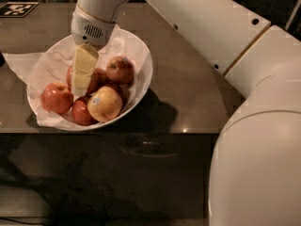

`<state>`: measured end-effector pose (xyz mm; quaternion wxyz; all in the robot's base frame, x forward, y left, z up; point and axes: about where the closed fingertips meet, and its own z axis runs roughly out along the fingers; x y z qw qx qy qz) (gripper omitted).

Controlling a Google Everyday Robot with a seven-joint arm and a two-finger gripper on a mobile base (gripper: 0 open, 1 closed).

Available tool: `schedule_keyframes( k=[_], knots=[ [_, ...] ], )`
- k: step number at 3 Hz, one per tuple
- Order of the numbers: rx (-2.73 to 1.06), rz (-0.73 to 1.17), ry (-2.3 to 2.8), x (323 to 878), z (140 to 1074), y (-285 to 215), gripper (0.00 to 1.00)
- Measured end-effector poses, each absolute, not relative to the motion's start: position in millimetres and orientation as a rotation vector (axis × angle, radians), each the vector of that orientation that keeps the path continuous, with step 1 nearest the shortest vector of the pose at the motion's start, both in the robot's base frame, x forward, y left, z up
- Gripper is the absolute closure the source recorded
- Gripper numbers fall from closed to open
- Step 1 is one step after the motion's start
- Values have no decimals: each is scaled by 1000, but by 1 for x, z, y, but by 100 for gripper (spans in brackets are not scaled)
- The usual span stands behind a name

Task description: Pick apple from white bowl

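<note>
The white bowl [145,81] stands on the dark table, lined with crumpled white paper and holding several apples. My gripper [79,91] reaches down at a slant into the middle of the bowl. It sits over a deep-red apple [96,79] that it partly hides, with red showing on both sides of it. No sticker shows on that apple. A broad red apple [56,98] lies at the left, a smaller red one [81,112] at the front, a yellow-blushed stickered apple [104,103] at front right, and a red-and-yellow one [120,69] at the back right.
The bowl stands near the table's front edge [141,132]. A black-and-white marker tag [16,8] lies at the table's back left. My large white arm [254,126] fills the right side of the view. Below the table front it is dark.
</note>
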<state>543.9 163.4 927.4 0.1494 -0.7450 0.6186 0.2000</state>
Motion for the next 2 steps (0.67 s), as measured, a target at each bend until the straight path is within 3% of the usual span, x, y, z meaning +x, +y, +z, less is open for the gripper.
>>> schedule_keyframes(
  k=[2],
  knots=[
    [-2115,583,1804,541,918,162,0]
  ],
)
